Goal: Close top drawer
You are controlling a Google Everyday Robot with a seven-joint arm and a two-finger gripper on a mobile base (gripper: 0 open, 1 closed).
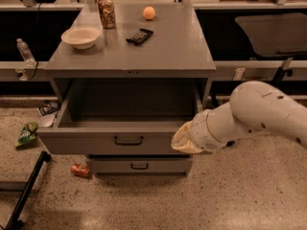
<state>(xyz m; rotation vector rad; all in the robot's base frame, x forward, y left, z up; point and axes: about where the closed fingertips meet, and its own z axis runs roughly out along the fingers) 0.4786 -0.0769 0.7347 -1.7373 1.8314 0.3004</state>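
The top drawer (96,140) is a wide gray metal drawer pulled well out of the cabinet, with an empty deep box and a small dark bar handle (128,140) at the centre of its front. My white arm reaches in from the right. The gripper (178,142) is at the right end of the drawer front, mostly hidden behind the arm's cream-coloured wrist cover. A shorter gray drawer (139,165) sits below, pushed further in.
On the cabinet top (182,51) are a bowl (80,36), a can (106,12), a dark snack bar (139,36) and an orange ball (149,12). On the floor lie a green bag (27,133), a red can (80,170) and a black bar (26,190). A water bottle (25,52) stands on the left.
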